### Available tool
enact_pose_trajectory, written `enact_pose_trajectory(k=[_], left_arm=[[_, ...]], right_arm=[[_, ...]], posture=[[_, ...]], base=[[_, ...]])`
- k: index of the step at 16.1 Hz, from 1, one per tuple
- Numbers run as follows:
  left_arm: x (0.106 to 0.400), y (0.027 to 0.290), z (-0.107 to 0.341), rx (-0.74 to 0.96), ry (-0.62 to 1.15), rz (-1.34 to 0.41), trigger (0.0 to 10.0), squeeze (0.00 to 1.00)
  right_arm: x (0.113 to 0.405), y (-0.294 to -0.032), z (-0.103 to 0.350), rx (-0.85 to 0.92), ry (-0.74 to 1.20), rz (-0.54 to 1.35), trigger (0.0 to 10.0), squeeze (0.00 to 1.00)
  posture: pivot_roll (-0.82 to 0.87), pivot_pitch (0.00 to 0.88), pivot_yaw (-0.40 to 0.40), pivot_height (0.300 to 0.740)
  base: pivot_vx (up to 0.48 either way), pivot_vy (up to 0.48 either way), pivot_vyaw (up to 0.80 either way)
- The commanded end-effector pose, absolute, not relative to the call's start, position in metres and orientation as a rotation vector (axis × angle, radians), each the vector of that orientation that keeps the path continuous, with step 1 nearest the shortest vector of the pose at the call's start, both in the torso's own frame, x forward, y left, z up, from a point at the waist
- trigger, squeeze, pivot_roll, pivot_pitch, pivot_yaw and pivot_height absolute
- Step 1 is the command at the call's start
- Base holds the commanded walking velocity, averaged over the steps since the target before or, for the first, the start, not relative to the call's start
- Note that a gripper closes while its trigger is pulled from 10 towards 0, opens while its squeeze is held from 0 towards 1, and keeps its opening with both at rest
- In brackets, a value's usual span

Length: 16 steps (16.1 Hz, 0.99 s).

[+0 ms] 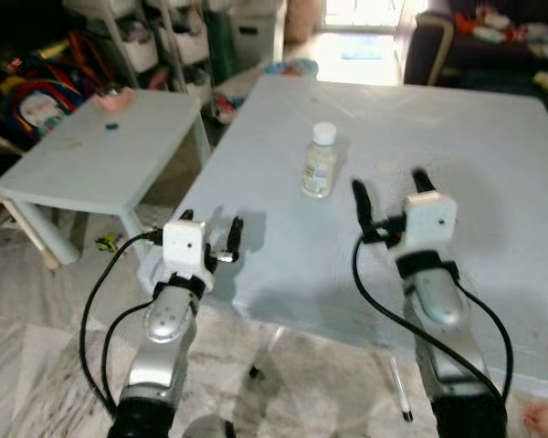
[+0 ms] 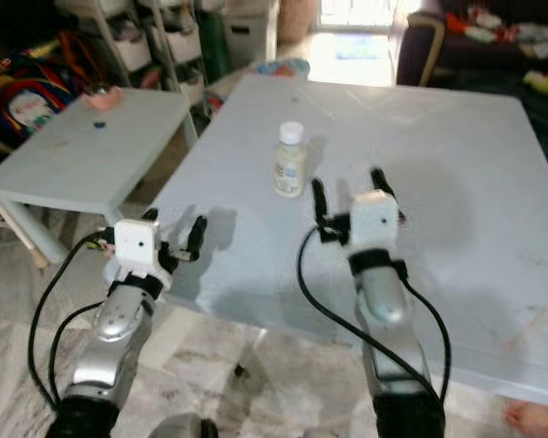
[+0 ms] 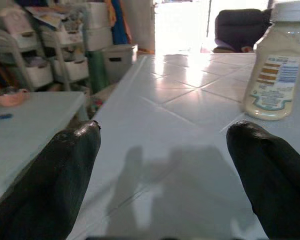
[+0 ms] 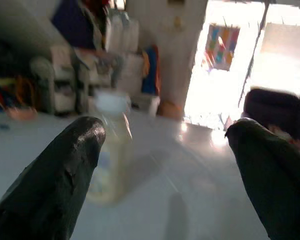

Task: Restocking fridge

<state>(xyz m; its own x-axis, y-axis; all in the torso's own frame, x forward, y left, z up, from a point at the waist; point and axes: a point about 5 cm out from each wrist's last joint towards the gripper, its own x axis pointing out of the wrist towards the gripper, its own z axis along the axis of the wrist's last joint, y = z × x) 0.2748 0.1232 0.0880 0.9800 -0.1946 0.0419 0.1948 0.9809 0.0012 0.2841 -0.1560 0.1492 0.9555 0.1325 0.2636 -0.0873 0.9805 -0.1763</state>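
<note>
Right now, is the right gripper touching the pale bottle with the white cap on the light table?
Apart. The left eye view shows bare table between the open right gripper and the upright bottle.

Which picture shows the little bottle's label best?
The left wrist view: the bottle is close and sharp, so its label's blue and orange lines show. Both eye views show it whole but small, standing upright on the table. In the right wrist view it is blurred beside a pincer finger.

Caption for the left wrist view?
Open left gripper low over the white table, a capped bottle standing ahead.
</note>
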Motion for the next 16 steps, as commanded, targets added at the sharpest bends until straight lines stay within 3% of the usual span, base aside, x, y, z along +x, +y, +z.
enact_pose_trajectory(k=[1, 16], left_arm=[[0.275, 0.126, 0.091, 0.004, -0.046, -0.194, 10.0, 0.0], [0.253, 0.144, 0.094, 0.076, 0.005, -0.164, 10.0, 0.0]], right_arm=[[0.292, -0.163, 0.15, -0.162, -0.273, 0.112, 10.0, 0.0], [0.358, -0.184, 0.18, -0.129, -0.226, 0.18, 10.0, 0.0]], posture=[[-0.06, 0.0, 0.055, 0.74], [0.05, 0.08, 0.07, 0.74]], base=[[0.0, 0.0, 0.0], [0.0, 0.0, 0.0]])
